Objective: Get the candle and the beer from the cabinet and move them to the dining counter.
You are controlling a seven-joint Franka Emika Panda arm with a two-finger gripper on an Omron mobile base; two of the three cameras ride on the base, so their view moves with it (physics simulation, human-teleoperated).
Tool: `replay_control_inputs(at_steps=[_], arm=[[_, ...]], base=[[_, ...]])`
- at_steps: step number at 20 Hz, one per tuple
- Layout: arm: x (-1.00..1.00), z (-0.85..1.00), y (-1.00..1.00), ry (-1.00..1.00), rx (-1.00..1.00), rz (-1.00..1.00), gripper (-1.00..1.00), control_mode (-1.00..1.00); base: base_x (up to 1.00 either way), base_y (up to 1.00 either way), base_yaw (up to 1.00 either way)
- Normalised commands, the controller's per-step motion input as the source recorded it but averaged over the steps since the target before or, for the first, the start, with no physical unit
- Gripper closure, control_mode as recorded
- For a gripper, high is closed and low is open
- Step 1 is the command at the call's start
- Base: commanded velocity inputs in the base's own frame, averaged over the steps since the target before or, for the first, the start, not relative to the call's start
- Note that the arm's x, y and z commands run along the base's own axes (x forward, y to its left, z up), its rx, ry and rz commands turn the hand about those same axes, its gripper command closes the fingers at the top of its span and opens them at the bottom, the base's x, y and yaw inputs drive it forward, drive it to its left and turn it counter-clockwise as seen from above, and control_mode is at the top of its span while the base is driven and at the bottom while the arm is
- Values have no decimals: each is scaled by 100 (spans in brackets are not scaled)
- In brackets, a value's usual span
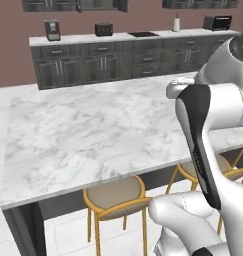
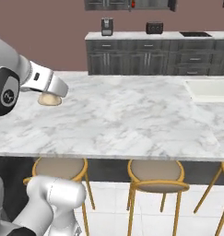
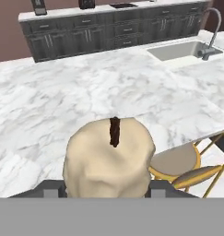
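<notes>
The cream candle (image 3: 109,161) with its dark wick sits right in front of the hand camera, and my gripper (image 3: 106,190) is shut on its base, the fingers mostly hidden behind it. From the right base view the candle (image 2: 50,99) hangs under my gripper (image 2: 51,93) just over the left part of the white marble dining counter (image 2: 132,115). The dark grey cabinet (image 2: 109,4) is cut off along the top edge on the far wall. A small red spot (image 2: 132,3) shows between its doors; I cannot tell whether it is the beer.
A sink (image 3: 178,50) with a faucet (image 3: 212,27) is set in the counter's right end. Round stools (image 2: 155,173) stand along the near edge. Against the far wall runs a counter with a toaster (image 1: 103,29) and a coffee machine (image 1: 52,30).
</notes>
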Motion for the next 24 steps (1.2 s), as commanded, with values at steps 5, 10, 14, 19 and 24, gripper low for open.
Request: replay_control_inputs(at_steps=[5, 10, 14, 19, 24], arm=[[0, 0, 0, 0, 0, 0, 100, 100], [8, -3, -13, 0, 1, 4, 100, -100], [51, -28, -97, 0, 9, 33, 100, -100], [60, -44, -100, 0, 9, 37, 100, -100], [70, -58, -81, 0, 1, 27, 100, -100]], base=[[23, -23, 23], [19, -13, 9], [0, 0, 0], [0, 0, 0], [0, 0, 0]])
